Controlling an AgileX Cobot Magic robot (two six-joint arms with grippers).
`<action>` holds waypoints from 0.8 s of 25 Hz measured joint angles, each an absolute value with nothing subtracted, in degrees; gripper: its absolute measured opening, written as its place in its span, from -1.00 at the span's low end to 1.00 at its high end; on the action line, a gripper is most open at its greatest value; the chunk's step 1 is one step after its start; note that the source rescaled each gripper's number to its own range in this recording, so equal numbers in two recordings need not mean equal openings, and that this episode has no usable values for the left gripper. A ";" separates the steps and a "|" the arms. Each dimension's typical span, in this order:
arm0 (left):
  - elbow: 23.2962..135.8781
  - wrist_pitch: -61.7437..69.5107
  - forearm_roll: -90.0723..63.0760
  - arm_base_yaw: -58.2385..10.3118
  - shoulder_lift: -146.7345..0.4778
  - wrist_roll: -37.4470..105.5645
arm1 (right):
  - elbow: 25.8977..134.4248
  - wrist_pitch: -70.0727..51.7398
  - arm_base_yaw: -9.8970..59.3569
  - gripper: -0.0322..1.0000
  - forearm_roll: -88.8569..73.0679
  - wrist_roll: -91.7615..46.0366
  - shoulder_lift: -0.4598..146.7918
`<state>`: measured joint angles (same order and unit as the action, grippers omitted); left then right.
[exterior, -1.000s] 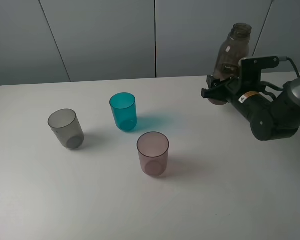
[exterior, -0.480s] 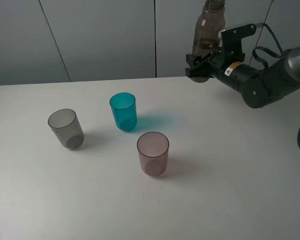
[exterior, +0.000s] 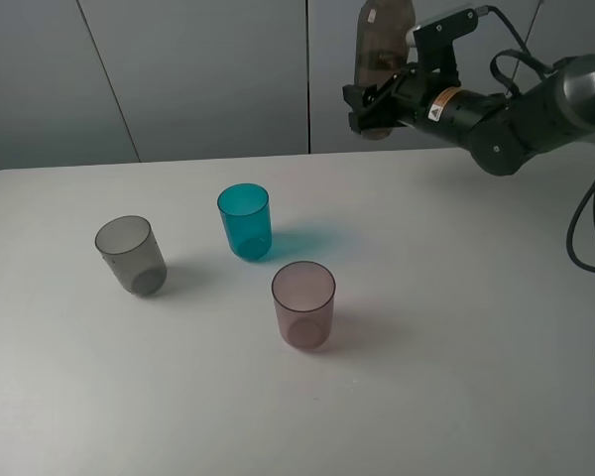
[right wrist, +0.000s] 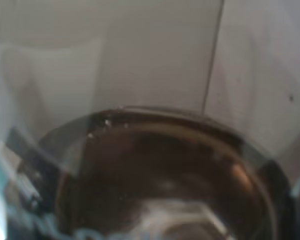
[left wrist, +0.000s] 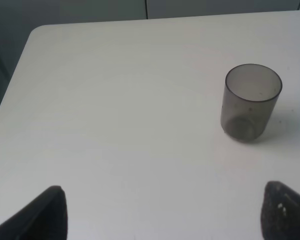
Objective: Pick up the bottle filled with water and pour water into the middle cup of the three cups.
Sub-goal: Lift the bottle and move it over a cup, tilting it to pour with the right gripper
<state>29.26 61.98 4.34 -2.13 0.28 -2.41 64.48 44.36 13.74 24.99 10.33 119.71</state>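
Right hand [exterior: 375, 111] grips the bottle [exterior: 382, 45] near its base, above the table [exterior: 456, 327].

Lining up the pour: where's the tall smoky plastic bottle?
Exterior high view, top right of centre: the bottle, aloft in the right claw, beyond the teal plastic tumbler.

- bottle [exterior: 382, 40]: translucent smoky-brown plastic, glossy
- teal cup [exterior: 245, 221], grey cup [exterior: 130, 255], pink cup [exterior: 303, 304]: translucent plastic, smooth, slight sheen
- table [exterior: 456, 347]: white, matt, smooth
- right arm casing [exterior: 521, 114]: dark, semi-gloss
- wall panels [exterior: 198, 69]: grey, matt
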 joint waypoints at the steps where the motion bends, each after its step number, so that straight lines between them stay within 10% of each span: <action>1: 29.26 61.98 4.34 -2.13 0.28 -2.41 | 65.65 44.48 13.74 -0.94 26.32 11.19 120.25; 20: 29.26 61.98 4.34 -2.13 0.28 -2.41 | 83.19 47.21 14.99 -0.94 53.93 18.14 132.06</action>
